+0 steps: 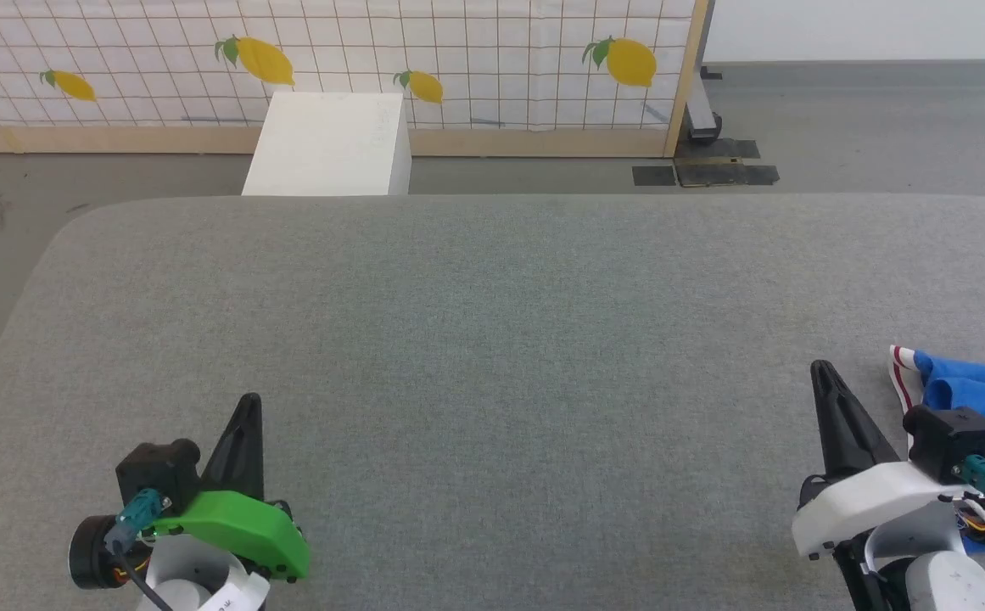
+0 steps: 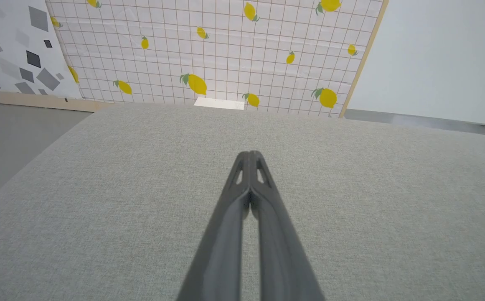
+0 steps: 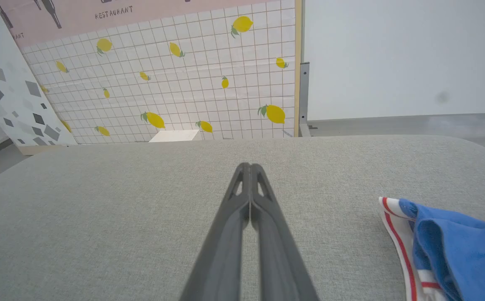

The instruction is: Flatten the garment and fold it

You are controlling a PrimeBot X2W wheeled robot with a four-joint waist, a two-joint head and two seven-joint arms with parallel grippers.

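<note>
At the counter's (image 1: 492,322) near-left part sits the left tool (image 1: 249,404), fingers pressed together on nothing. At its near-right part, the right tool (image 1: 821,370) is likewise closed and empty. The crumpled blue garment (image 1: 977,392) lies at the counter's right edge.

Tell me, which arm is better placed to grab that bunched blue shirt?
Probably the right: the royal-blue jersey garment with red-and-white striped trim lies bunched just beside the shut right gripper, on the right side of the grey fabric table. The shut left gripper is far across.
</note>
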